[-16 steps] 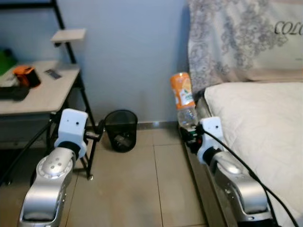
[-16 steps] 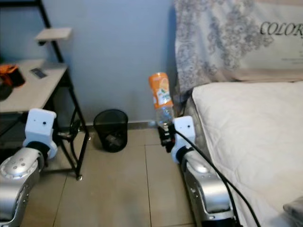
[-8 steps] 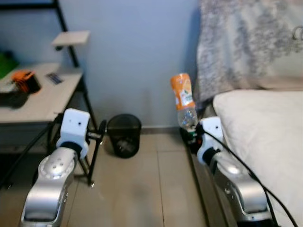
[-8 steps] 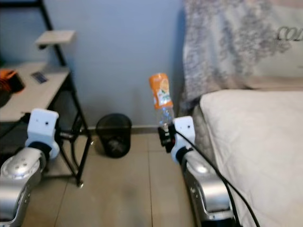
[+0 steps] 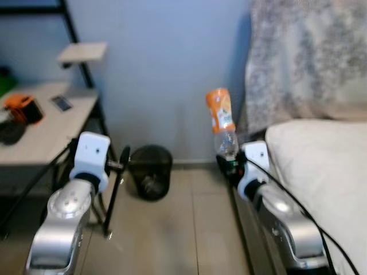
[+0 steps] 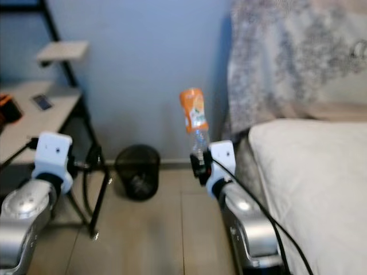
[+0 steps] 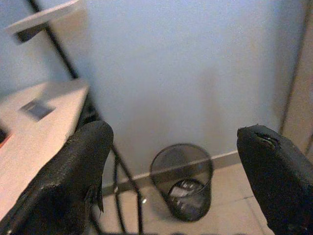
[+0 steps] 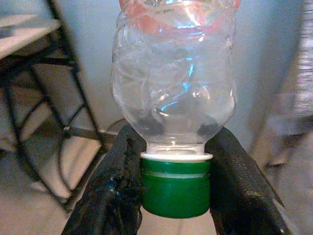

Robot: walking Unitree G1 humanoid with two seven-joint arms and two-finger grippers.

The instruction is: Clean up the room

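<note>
With our right gripper point(image 8: 175, 188) clamped on its green cap, jaws pressed to either side, the bottle point(image 5: 221, 122) stands upside down above it, between the bed point(image 5: 321, 172) and the black mesh bin point(image 5: 150, 172) on the floor. It is clear, crumpled plastic with an orange label. Our left gripper point(image 7: 176, 161) holds its jaws wide apart, facing the bin beside the surface point(image 5: 51, 123).

One bottle point(image 5: 222, 126), one wastebasket point(image 5: 149, 172), one desk point(image 5: 49, 123), one bed point(image 5: 321, 166).
</note>
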